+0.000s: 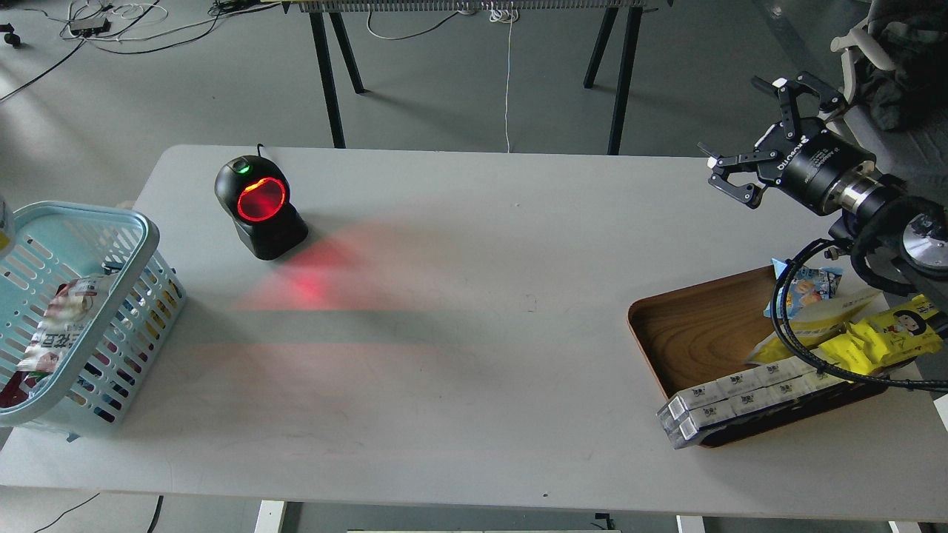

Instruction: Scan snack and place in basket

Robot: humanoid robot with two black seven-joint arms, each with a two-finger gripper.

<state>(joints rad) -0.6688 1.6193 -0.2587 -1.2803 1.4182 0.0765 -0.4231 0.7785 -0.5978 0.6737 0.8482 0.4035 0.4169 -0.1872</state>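
The light blue basket (150, 238) stands at the table's left edge with a red and white packet (59, 326) inside. Of the yellow and white snack pouch only a thin sliver (3, 222) shows at the view's left edge, above the basket's far rim. My left gripper is out of view, so I cannot see what holds the pouch. My right gripper (744, 137) is open and empty, raised above the table's far right corner, far from the basket.
A black barcode scanner (259, 207) with a glowing red window stands at the back left and casts red light on the table. A brown wooden tray (689, 326) at the right holds a yellow cartoon-face wrapper (889, 333), a small blue packet (807, 285) and white boxes (740, 403).
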